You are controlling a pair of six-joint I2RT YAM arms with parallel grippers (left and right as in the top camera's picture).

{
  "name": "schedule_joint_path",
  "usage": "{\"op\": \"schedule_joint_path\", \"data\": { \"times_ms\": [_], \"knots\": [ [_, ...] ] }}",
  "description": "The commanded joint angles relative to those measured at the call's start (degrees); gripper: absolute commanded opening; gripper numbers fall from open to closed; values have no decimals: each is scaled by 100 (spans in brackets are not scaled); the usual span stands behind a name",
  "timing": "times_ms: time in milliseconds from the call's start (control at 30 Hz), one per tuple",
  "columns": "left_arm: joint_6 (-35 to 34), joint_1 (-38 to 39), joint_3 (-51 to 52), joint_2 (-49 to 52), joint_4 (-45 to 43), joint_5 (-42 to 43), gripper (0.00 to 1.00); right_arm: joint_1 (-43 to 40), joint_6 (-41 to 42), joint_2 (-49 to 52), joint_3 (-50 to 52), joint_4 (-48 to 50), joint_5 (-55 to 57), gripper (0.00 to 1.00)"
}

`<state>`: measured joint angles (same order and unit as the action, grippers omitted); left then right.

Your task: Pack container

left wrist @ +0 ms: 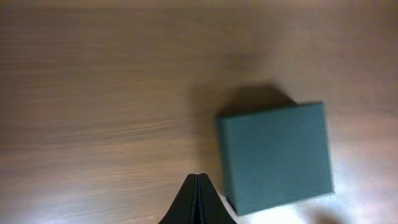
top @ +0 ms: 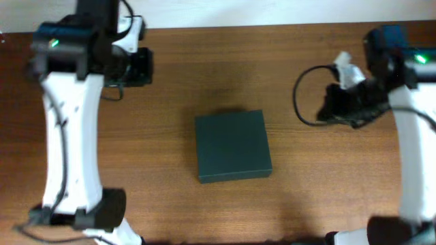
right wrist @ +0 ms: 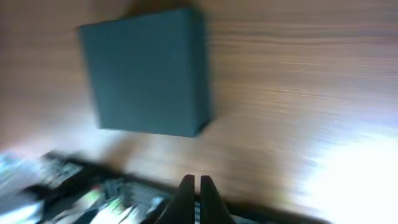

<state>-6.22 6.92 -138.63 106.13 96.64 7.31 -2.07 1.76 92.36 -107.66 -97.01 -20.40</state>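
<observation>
Overhead and both wrists above container (top: 233, 146)

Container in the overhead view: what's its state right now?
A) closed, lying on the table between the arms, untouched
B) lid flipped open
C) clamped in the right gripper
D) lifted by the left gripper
A: the container lies flat on the table with its lid down, and the left gripper and right gripper are both shut, clear of it.

container (top: 233, 145) on table (top: 170, 88), centre | left arm (top: 68, 136) left | right arm (top: 415, 150) right
</observation>
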Motion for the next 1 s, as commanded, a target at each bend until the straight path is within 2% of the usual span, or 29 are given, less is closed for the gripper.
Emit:
{"op": "schedule_joint_path", "data": {
  "times_ms": [0, 33, 167, 367, 500, 533, 667, 700, 767, 833, 900, 933, 967],
  "knots": [
    [-256, -129, -15, -586, 7, -881, 2, -33, 369, -868, -131, -33, 1390, 6],
    [-254, -146, -15, -664, 7, -881, 2, -33, 369, -1043, -129, -33, 1401, 9],
    [-186, -146, 319, -1145, 7, -883, 2, -22, 221, -1902, -59, -33, 1340, 9],
    [-192, -146, 2168, -2295, 7, -881, 2, -22, 195, -3272, 511, -33, 1338, 11],
    [-581, -146, 3501, -3397, -85, -684, 2, -22, 216, -4116, 960, -33, 1163, 11],
    [-579, -146, 3969, -4030, -186, -382, 2, -22, 216, -4518, 1200, -33, 815, 13],
    [-579, -146, 4656, -5436, -601, -461, 2, -22, 216, -5145, 1567, -33, 651, 17],
    [-579, -146, 4763, -5777, -782, -481, 4, -22, 216, -5222, 1622, -33, 649, 19],
    [-579, -146, 4876, -6273, -1012, -522, 20, -22, 214, -5281, 1683, -33, 649, 22],
    [-579, -146, 4920, -6620, -1051, -522, 30, -22, 214, -5278, 1729, -33, 649, 22],
    [-581, -146, 4955, -6841, -903, -520, 31, -22, 212, -5281, 1781, -33, 684, 17],
    [-579, -146, 4977, -6922, -575, -525, 31, -22, 212, -5296, 1843, -33, 710, 11],
    [-581, -146, 4979, -6920, -389, -549, 31, -22, 214, -5305, 1864, -33, 710, 10]
  ]
}}
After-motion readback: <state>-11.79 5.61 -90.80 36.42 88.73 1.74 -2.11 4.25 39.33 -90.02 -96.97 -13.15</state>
